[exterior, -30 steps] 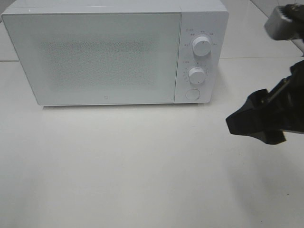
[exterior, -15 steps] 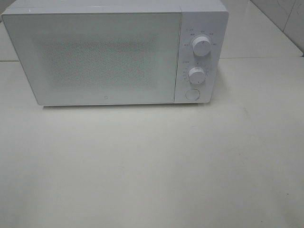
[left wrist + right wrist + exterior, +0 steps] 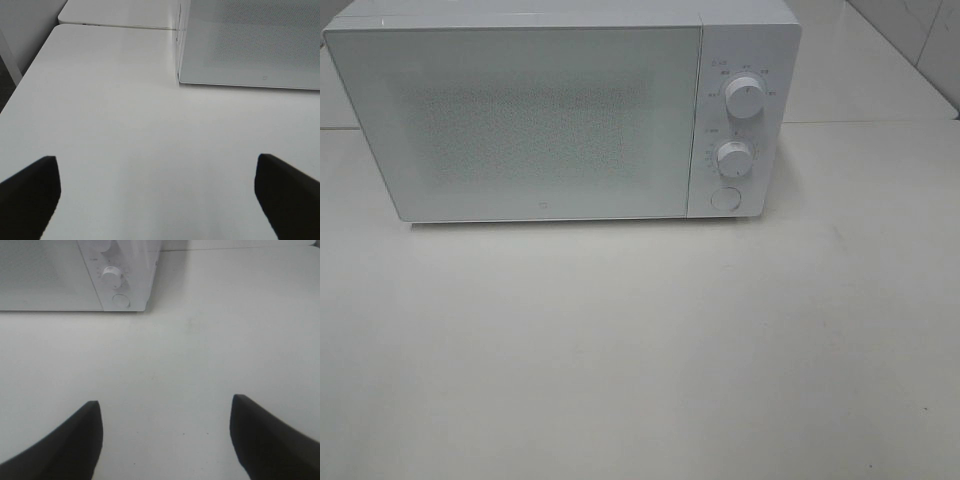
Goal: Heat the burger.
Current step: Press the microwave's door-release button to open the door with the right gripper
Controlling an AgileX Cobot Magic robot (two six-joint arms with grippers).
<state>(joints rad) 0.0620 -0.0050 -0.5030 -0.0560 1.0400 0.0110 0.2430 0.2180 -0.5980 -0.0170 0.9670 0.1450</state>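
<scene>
Your left gripper (image 3: 155, 172) and right gripper (image 3: 165, 407) are spread wide and empty in front of the shut microwave (image 3: 520, 120), and no burger shows, so you might heat nothing.

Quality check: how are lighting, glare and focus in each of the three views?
Exterior high: soft even light, slightly grainy; thin shadow under the microwave on the table. Left wrist: table washed out bright, left hand a featureless black silhouette. Right wrist: right hand equally black, microwave dials soft.
</scene>
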